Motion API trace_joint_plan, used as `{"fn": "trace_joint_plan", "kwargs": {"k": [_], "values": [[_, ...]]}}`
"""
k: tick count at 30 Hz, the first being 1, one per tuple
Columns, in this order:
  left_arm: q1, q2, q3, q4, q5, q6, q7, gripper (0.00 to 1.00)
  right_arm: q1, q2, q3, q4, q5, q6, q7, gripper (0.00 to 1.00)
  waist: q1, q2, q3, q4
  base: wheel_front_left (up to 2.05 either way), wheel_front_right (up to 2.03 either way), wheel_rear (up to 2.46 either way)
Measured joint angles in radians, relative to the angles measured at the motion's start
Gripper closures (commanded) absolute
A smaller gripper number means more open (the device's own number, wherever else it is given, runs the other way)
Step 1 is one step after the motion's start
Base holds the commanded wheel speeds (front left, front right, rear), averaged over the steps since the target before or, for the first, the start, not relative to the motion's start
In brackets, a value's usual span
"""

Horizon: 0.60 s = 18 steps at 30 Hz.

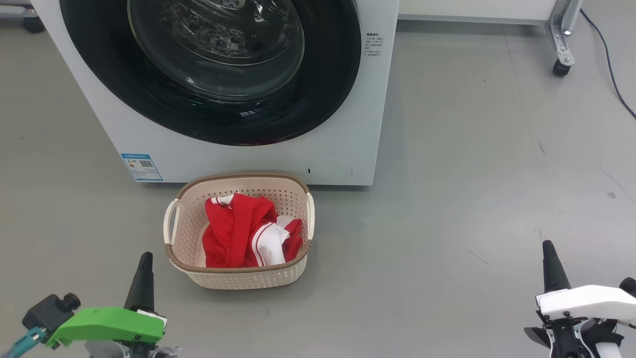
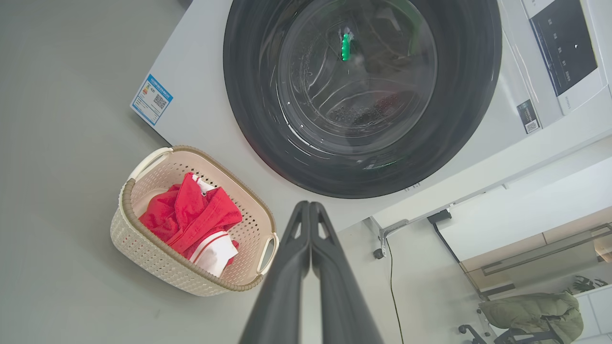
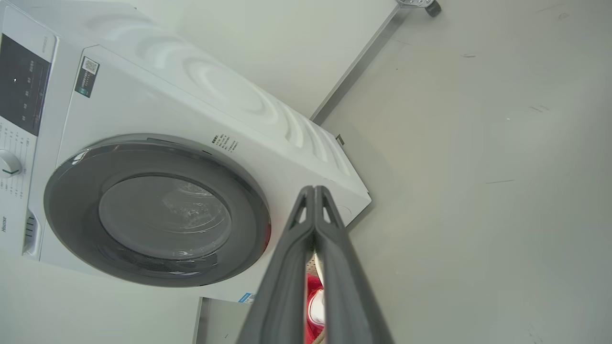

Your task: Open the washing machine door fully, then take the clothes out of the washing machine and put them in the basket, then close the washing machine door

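Note:
The white washing machine (image 1: 248, 159) stands ahead with its round black washing machine door (image 1: 99, 69) lying flat against its front. On the floor in front sits the cream basket (image 1: 238, 278) holding the red and white clothes (image 1: 243, 233). My left gripper (image 1: 145, 258) is shut and empty at the lower left, just left of the basket. My right gripper (image 1: 548, 246) is shut and empty at the lower right, well away from it. In the left wrist view the door (image 2: 478, 71), the basket (image 2: 158, 263) and the clothes (image 2: 191, 215) lie beyond the shut gripper (image 2: 310, 205). In the right wrist view the door (image 3: 71, 210) is left of the shut gripper (image 3: 314, 189).
Grey floor (image 1: 472, 174) stretches to the right of the machine. A metal frame leg on a caster (image 1: 561, 67) and a dark cable (image 1: 611, 64) lie at the far right. A chair with a green coat (image 2: 530, 310) stands off to one side.

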Motion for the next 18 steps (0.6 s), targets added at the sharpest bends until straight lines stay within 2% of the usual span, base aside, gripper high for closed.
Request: {"fn": "trace_joint_plan", "kwargs": {"k": [18], "values": [[-0.001,0.012,0.036,0.0,-0.225,0.0,0.052,1.0,-0.037,-0.002,-0.024,0.042,0.229,0.022,0.054,1.0,0.0,0.0,-0.012,-0.002,0.0,0.0,0.0]]}}
